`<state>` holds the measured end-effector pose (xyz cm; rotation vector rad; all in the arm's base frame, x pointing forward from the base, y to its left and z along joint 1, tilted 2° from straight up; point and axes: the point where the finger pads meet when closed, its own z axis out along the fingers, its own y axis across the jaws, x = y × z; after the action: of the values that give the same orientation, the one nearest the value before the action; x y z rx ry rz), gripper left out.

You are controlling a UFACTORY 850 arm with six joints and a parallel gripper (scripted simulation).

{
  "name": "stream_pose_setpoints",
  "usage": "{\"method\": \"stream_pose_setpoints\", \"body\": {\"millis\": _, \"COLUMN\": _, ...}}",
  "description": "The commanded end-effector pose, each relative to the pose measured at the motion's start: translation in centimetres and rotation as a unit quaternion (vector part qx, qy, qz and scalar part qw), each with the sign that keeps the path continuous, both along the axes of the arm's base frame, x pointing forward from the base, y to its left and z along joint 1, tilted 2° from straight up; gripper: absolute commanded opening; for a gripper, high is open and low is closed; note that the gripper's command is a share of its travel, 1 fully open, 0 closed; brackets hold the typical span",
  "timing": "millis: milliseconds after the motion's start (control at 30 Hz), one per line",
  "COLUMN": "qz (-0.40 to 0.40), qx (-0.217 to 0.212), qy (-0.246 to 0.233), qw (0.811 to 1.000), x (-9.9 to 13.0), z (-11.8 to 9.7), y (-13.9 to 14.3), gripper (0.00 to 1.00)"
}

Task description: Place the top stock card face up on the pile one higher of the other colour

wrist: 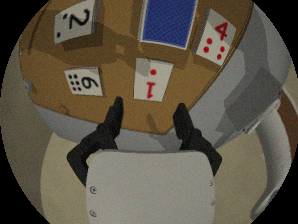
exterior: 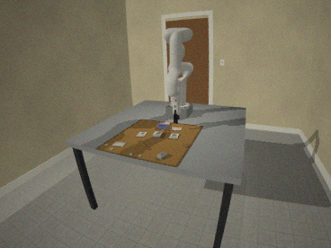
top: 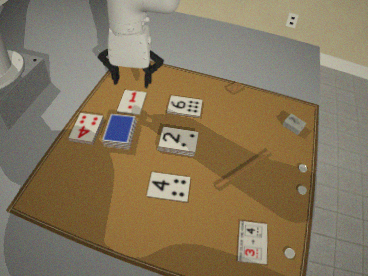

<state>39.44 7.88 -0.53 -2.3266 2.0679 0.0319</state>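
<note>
The face-down stock (top: pixel 119 128) (wrist: pixel 169 22) is a blue-backed stack on the brown card cloth (top: pixel 200 220). Beside it lie a red 4 (top: pixel 86 127) (wrist: pixel 215 37) and a red 1 (top: pixel 132 101) (wrist: pixel 152 80). A black 6 (top: pixel 184 106) (wrist: pixel 84 81), a thicker pile with a black 2 (top: pixel 177 140) (wrist: pixel 75 22) on top, and a black 4 (top: pixel 168 186) lie face up farther along. My gripper (top: pixel 132 83) (exterior: pixel 175 120) (wrist: pixel 150 107) is open and empty, above the cloth's edge by the red 1, with the stock beyond that card. Its height is hard to tell.
A card printed with a red 3 and a black 4 (top: pixel 252 242) lies near one corner. A small grey block (top: pixel 294 124) and pale discs (top: pixel 302 168) (top: pixel 302 190) (top: pixel 289 253) are along the far side. A thin brown stick-like thing (top: pixel 242 169) lies mid-cloth.
</note>
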Motion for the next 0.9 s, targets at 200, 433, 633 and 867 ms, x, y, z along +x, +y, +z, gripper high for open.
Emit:
{"method": "stream_pose_setpoints", "body": {"millis": 200, "qz": 0.000, "qx": 0.000, "qy": -0.002, "qw": 1.000, "x": -0.2, "z": -1.7, "y": 0.0, "gripper": 0.86}}
{"method": "stream_pose_setpoints", "body": {"millis": 433, "qz": 0.000, "qx": 0.000, "qy": -0.002, "qw": 1.000, "x": -0.2, "z": -3.1, "y": 0.1, "gripper": 0.86}}
{"method": "stream_pose_setpoints", "body": {"millis": 633, "qz": 0.000, "qx": 0.000, "qy": -0.002, "qw": 1.000, "x": -0.3, "z": -4.5, "y": 0.1, "gripper": 0.86}}
{"method": "stream_pose_setpoints", "body": {"millis": 867, "qz": 0.000, "qx": 0.000, "qy": -0.002, "qw": 1.000, "x": -0.3, "z": -5.3, "y": 0.1, "gripper": 0.86}}
